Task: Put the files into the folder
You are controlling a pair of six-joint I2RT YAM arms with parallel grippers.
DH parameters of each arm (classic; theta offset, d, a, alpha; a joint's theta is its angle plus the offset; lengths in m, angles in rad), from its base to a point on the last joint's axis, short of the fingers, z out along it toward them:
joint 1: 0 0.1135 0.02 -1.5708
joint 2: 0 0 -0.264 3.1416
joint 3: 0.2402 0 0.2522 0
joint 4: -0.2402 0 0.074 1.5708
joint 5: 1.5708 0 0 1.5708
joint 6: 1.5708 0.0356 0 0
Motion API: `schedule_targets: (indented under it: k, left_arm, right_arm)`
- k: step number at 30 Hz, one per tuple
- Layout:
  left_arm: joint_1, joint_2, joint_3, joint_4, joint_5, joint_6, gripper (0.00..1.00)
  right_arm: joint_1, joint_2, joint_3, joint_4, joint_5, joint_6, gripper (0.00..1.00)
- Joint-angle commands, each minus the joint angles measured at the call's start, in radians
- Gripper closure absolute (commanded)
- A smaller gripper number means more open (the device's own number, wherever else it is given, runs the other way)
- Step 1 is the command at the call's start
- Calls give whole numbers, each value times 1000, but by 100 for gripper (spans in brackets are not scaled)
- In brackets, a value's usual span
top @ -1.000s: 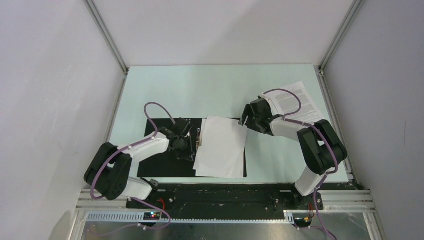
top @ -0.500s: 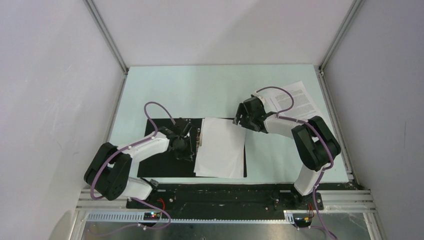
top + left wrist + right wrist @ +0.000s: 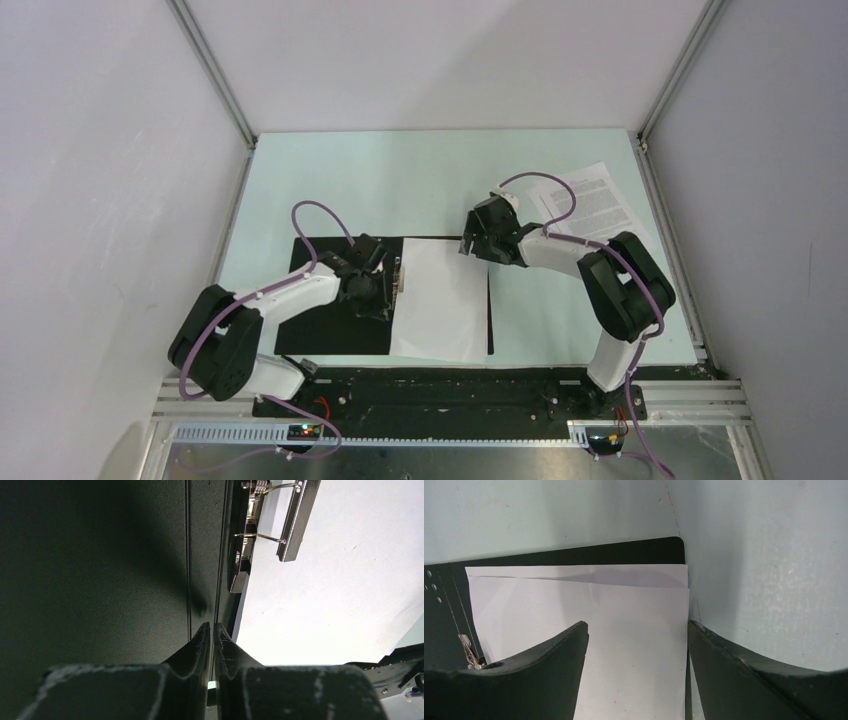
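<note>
Black left jaws pinched almost together, just a hairline slit between the tips, nothing visible in them. Set low over the spine crease of the open folder (image 3: pixel 315 325), black inside facing up, just beside its metal clip (image 3: pixel 296 520); touching the crease or not, cannot tell.

Right jaws spread wide, gripping nothing, straddling the far right corner of the blank sheets (image 3: pixel 440 305). Lying flat on the folder's right half, the top sheet's far edge a little askew from the one beneath, with a strip of black showing past the far edge and a thinner one along the right.

Printed sheets (image 3: pixel 600 205) well apart from the folder, flat on the pale green counter (image 3: pixel 400 180) at the far right corner.
</note>
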Motion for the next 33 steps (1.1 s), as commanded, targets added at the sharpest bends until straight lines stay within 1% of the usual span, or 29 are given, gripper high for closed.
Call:
schedule_targets:
  k: [1, 7, 11, 14, 19, 24, 26, 28, 31, 33]
  left_arm:
    - [-4, -14, 22, 0, -21, 0, 88]
    - [-1, -1, 27, 1, -31, -4, 88]
    - [4, 0, 25, -1, -32, -3, 88]
    - [12, -3, 26, -1, -35, -1, 88]
    - [26, -5, 31, 0, -33, 2, 88]
    - [28, 4, 36, 0, -34, 1, 88]
    - [35, 7, 38, -1, -37, -4, 88]
    - [48, 11, 33, 1, -37, -11, 88]
    - [62, 15, 27, 4, -34, -29, 88]
    - [65, 14, 19, 12, -36, -51, 89]
  right_arm:
    - [3, 21, 66, -23, 34, -22, 23]
    - [-7, 53, 103, -51, 43, -33, 23]
    - [-28, 59, 102, -44, 19, -44, 22]
    - [-32, 47, 102, -50, 17, -56, 22]
    - [-31, 23, 101, -105, 7, -48, 21]
    - [2, -8, 99, -158, 19, -34, 21]
    - [9, -39, 82, -182, 39, -21, 21]
    - [10, -105, 34, -197, 52, -5, 21]
    - [23, -249, -67, -233, 60, 21, 21]
    - [81, -337, -124, -267, 71, 34, 22]
